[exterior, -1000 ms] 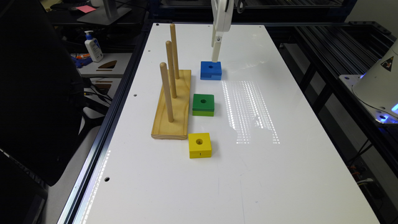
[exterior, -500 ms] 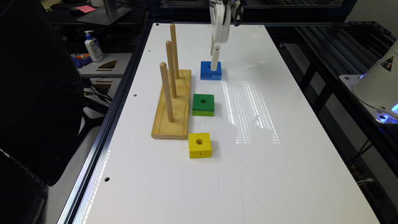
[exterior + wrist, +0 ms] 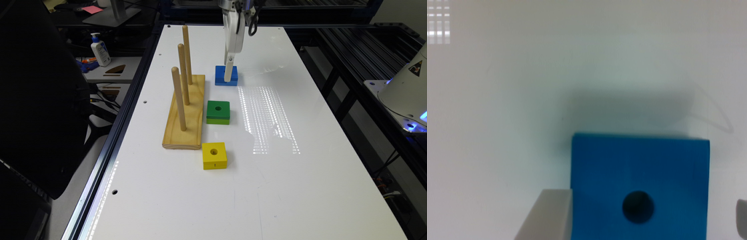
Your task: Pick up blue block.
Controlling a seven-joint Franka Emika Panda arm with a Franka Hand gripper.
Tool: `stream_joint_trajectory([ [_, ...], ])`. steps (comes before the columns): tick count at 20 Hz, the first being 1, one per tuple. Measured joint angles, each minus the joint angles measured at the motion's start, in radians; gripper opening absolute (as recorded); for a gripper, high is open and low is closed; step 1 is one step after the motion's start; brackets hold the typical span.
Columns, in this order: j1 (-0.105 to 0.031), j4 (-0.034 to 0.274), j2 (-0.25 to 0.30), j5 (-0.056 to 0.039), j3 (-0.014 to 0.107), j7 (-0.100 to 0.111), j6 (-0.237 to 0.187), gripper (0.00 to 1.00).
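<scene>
white table (image 3: 300,186), one blue block (image 3: 221,76), three pegs (image 3: 183,75)

We saw the blue block (image 3: 639,187) cut off by the wrist picture's edge just past its round hole, so its near side stayed hidden. One finger (image 3: 547,216) showed as a blurred grey wedge; the other was a sliver at the frame's border. In the exterior view the gripper (image 3: 228,76) covered the middle of the block's top, and the arm above ran out of frame.
</scene>
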Motion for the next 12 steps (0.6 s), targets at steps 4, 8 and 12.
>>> stream_joint_trajectory([
  [4, 0.0, 0.006, 0.016, 0.0, 0.0, 0.0, 0.004, 1.0],
  [8, -0.002, 0.01, 0.02, 0.0, 0.0, 0.0, 0.004, 1.0],
  [12, -0.003, 0.011, 0.02, 0.0, 0.0, 0.0, 0.004, 1.0],
])
